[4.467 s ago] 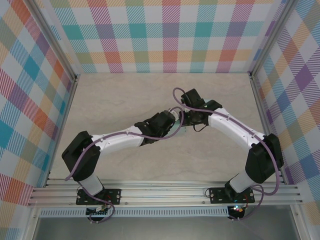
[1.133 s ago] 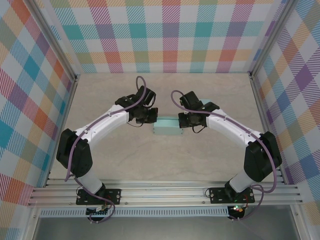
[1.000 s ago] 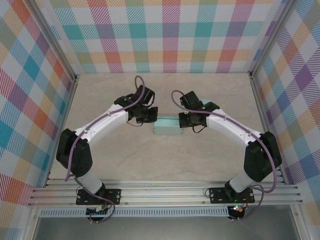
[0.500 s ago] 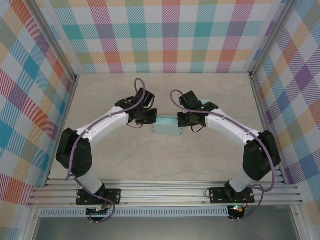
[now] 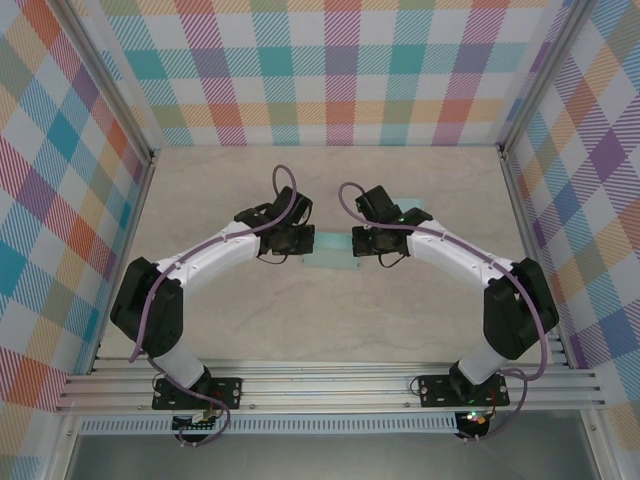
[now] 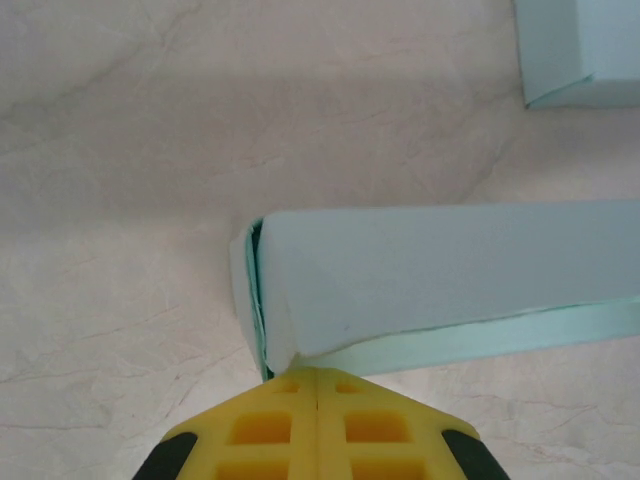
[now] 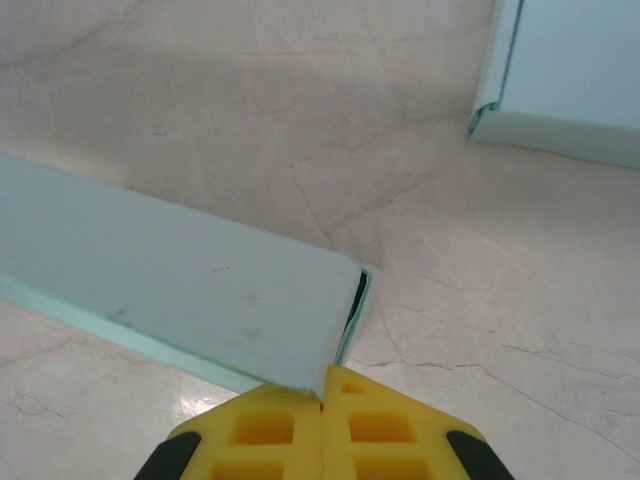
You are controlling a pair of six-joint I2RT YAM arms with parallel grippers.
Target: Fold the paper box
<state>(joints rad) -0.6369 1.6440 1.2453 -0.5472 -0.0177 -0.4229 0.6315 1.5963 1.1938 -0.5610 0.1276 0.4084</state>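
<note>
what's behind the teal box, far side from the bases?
Beyond the paper box: bare table, then a second teal paper piece lying apart from it. Both wrist views cut that piece off and the right arm covers most of it from above, so its shape is unclear.

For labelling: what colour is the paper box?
The paper box is pale mint green, clearest in the left wrist view.

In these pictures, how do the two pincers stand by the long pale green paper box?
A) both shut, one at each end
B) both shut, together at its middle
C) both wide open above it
A: the left pincer and right pincer are shut, each tip at an opposite end of the paper box.
</note>
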